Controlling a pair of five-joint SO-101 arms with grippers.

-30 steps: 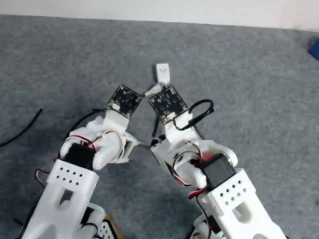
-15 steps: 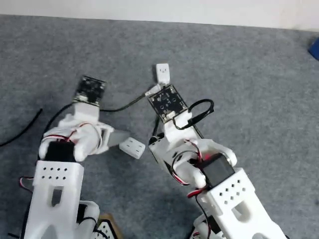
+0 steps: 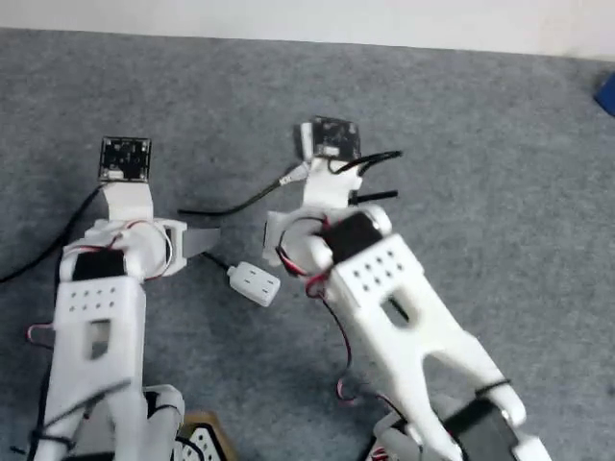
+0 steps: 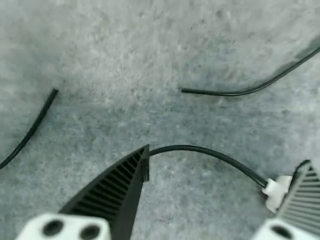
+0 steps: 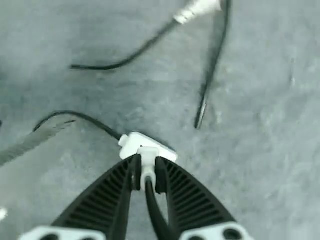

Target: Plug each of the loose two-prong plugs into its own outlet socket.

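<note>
The bench (image 3: 500,144) is grey and flecked. Left arm (image 3: 96,317) and right arm (image 3: 394,298): white, with red wiring. Left pincer (image 4: 225,160) and right pincer (image 5: 147,162): black, ribbed fingers. The plug (image 5: 146,172) and socket block (image 3: 255,282) are white, the cord (image 4: 200,148) black, and the corner object (image 3: 607,94) blue.

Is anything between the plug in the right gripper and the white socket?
Nothing visible: the plug in the right gripper sits apart from the socket. The left gripper is off to one side.

Grey carpet (image 3: 500,192) is covering the whole surface, and a pale strip (image 3: 384,19) is running along its far edge.
</note>
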